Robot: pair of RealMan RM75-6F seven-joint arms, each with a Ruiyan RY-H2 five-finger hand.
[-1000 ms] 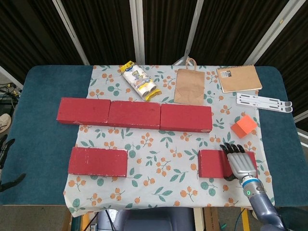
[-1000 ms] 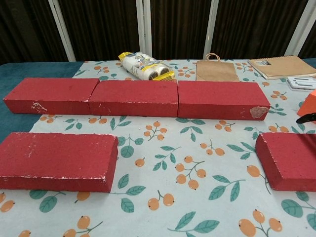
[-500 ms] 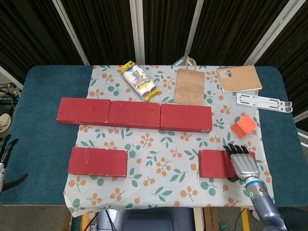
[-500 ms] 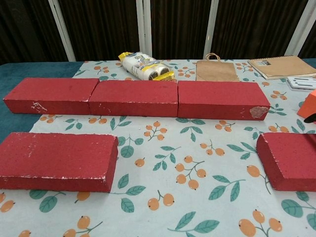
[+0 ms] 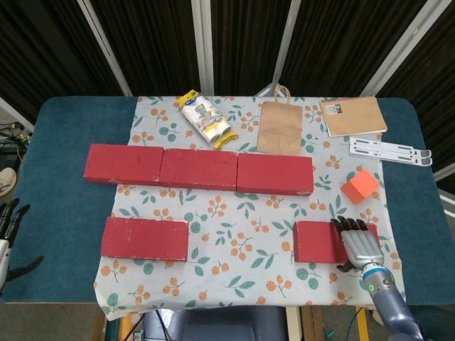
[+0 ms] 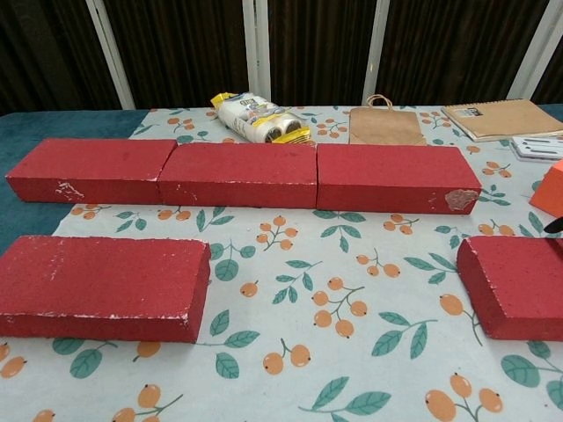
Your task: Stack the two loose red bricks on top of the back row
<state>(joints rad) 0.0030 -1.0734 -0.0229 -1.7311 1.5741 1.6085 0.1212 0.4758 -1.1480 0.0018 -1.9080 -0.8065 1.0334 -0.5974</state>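
Resting fingers-forward on the right end of the rough, chipped right loose brick (image 5: 323,241), the right hand (image 5: 360,246) lies flat, fingers apart, gripping nothing; left hand (image 5: 6,226) barely visible, state unclear.

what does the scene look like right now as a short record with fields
back row: three red bricks end to end, nothing stacked on them
left loose brick: flat on the cloth, untouched
right loose brick: flat on the cloth, its right end under the right hand
right hand: fingers spread over the brick's right end, grip not clear
left hand: at the table's left edge, fingers apart, holding nothing
behind the row: pack of white rolls, paper bag, notebook
right side: orange cube
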